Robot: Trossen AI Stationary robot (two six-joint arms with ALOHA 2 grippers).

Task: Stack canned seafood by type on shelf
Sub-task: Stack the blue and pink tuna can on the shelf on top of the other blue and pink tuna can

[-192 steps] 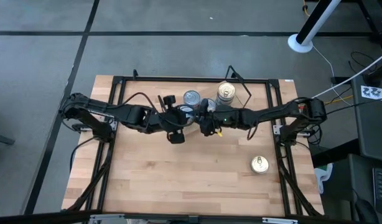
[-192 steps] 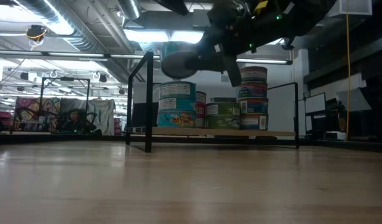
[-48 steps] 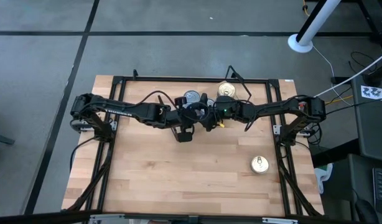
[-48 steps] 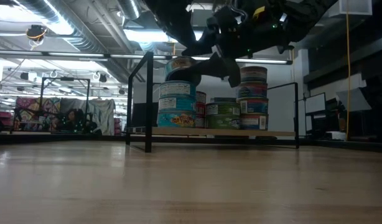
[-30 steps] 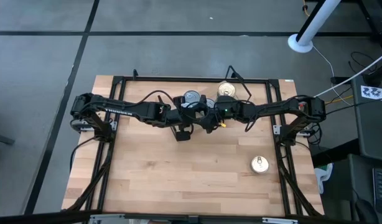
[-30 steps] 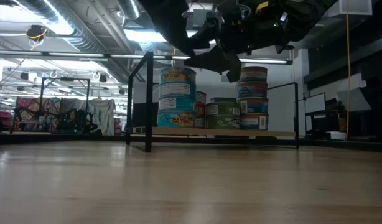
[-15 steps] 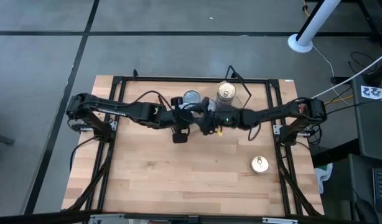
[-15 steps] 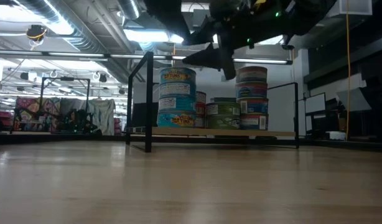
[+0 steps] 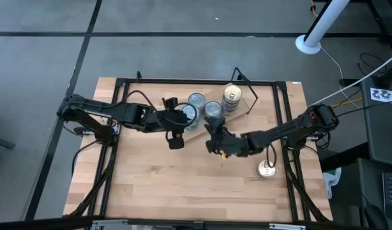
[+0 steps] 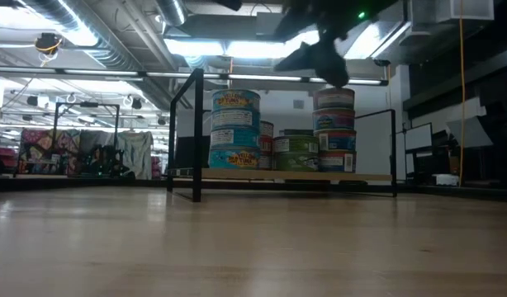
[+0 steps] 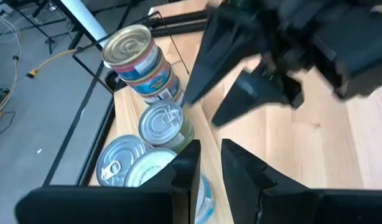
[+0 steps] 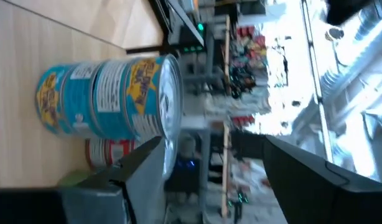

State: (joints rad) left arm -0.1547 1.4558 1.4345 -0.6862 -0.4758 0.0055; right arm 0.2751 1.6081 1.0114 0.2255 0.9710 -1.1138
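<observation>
The shelf (image 10: 286,175) stands at the table's far middle and carries the canned seafood. A blue-labelled stack of four (image 10: 234,132) rises at its left, green tins (image 10: 295,153) sit in the middle, and another stack (image 10: 334,132) stands at its right. From above their silvery and gold tops (image 9: 212,109) show. One gold-lidded tin (image 9: 267,168) rests on the tabletop at the near right. My left gripper (image 11: 206,149) hovers left of and above the stacks, fingers nearly together, holding nothing. My right gripper (image 12: 209,146) hangs open just in front of the shelf (image 9: 214,133), with nothing between its fingers.
The shelf's black wire leg frames (image 10: 194,136) stand at both ends. Black rails (image 9: 183,82) frame the tabletop. Bare wood (image 9: 183,185) spreads over the near half. Both arms hang close together above the shelf's front edge (image 9: 195,135).
My right gripper has drawn slightly away from the blue stack of four, which stands unmoved. My left gripper has barely moved. My right gripper has shifted a little and turned somewhat, its fingers opening wider.
</observation>
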